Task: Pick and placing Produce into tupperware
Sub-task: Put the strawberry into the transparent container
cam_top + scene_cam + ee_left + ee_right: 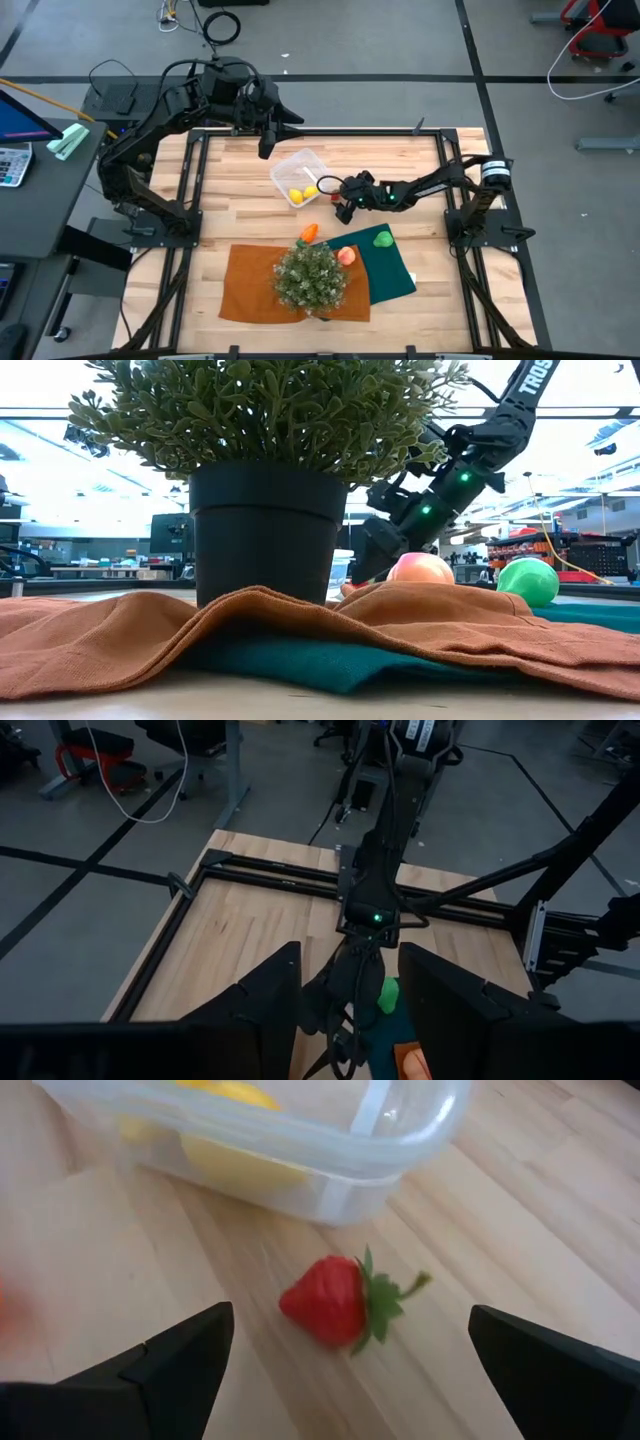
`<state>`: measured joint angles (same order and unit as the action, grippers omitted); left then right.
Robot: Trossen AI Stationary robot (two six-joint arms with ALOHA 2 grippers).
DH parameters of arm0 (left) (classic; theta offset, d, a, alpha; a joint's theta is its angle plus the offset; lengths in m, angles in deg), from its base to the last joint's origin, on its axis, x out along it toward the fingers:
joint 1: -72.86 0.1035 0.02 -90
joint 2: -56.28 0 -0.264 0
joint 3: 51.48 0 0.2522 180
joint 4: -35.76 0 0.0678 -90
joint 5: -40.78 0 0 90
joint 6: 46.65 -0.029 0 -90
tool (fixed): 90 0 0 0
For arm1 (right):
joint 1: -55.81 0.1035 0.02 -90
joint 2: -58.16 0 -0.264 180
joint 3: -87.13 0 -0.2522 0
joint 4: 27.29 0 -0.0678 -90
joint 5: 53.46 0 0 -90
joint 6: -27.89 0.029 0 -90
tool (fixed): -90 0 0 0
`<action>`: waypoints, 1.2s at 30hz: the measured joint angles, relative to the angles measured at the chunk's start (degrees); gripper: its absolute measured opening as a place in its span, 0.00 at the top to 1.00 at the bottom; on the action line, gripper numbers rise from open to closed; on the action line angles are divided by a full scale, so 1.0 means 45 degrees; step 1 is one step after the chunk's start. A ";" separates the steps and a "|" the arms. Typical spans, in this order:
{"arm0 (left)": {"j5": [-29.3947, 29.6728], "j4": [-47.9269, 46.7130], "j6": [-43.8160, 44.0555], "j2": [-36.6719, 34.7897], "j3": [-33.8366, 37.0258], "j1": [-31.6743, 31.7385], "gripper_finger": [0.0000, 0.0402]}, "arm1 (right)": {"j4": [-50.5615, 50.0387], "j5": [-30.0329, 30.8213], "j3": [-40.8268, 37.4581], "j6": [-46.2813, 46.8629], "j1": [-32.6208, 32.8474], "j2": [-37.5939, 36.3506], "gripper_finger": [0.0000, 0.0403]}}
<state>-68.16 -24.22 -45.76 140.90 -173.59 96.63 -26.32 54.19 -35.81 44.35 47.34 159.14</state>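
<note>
While the strawberry [338,1301] lies on bare wood just outside the tupperware [299,175], close to its near wall but not touching, the right gripper [343,203] hangs over it with its fingers spread wide and nothing between them. Open wood surrounds the berry on the remaining sides. The tupperware holds yellow produce [297,193] and sits toward the table's far middle, with clear wood between it and the black frame rail [330,131]. An orange piece [309,232], a peach piece [346,256] and a green piece [383,239] rest near the potted plant [311,276], the orange one mostly on bare wood just beyond the cloths, the other two on the orange cloth [250,285] and the dark green cloth [392,270]. The left gripper [265,146] waits above the far edge, fingers partly apart, gripping nothing. Table: light butcher-block wood [230,205]. Grey floor with cables beyond.
</note>
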 joint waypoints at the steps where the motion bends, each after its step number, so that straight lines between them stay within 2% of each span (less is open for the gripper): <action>1: 0.0000 0.0000 0.0000 0.0000 0.0000 0.0000 0.56 | 0.0038 0.0000 0.0162 -0.0004 0.0000 0.0146 0.07; 9: 0.0000 -0.0016 0.0008 0.0000 0.0000 0.0000 0.57 | -0.0070 -0.0039 0.0893 0.0001 0.0000 0.1118 0.07; 17: 0.0000 -0.0180 0.0005 0.0000 0.0000 0.0000 0.56 | -0.0155 -0.0198 0.0895 0.0429 -0.0060 0.1297 0.11; 36: 0.0000 -0.0301 0.0049 0.0002 0.0000 0.0000 0.56 | -0.0181 -0.0291 0.0890 0.0628 -0.0215 0.1299 0.40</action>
<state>-68.16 -25.57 -45.55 140.91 -173.59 96.63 -27.13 52.88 -31.80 47.18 46.37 164.98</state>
